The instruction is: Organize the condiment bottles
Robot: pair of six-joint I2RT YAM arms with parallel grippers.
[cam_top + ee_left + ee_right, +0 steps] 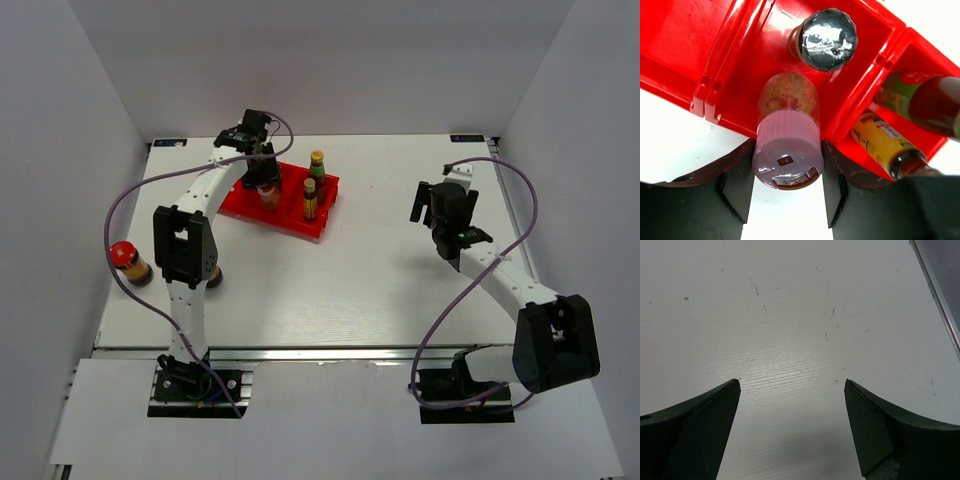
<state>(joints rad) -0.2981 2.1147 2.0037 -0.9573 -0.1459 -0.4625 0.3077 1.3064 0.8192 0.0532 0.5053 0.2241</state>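
Fingers of the left gripper (787,167) clamp the pink-capped bottle (788,120) at lower centre, its base in the red tray's (685,45) middle compartment. Right gripper (791,385) hangs over the table (790,305), its fingers spread wide.

Between the left fingers (735,190) stands a first bottle (787,150), in the middle compartment of the tray (685,45), with a second bottle (827,37) just beyond it. Right of the fingers, in the next compartment, are a third bottle (885,145) and a fourth bottle (920,100).

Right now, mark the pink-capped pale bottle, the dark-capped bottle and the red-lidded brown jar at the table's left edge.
pink-capped pale bottle (787,152): left wrist view, pink cap.
dark-capped bottle (830,34): left wrist view, cap top.
red-lidded brown jar (122,251): top external view, red lid.
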